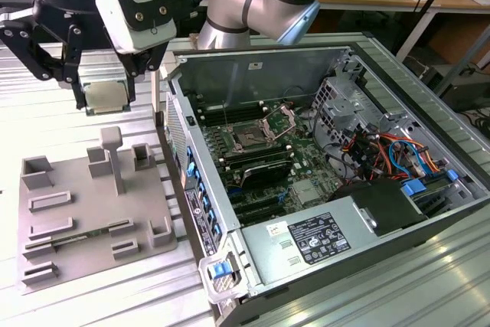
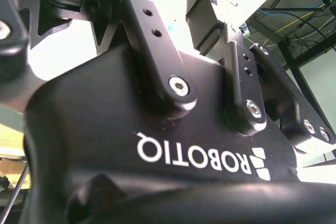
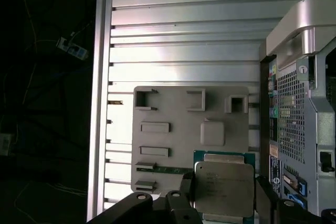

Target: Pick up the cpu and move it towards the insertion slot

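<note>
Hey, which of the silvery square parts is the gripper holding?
The cpu, clamped in the gripper outside the case; the other silvery square sits flat on the motherboard inside.

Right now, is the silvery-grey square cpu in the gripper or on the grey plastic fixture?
In the gripper: black fingers clamp the cpu, clear of the fixture.
</note>
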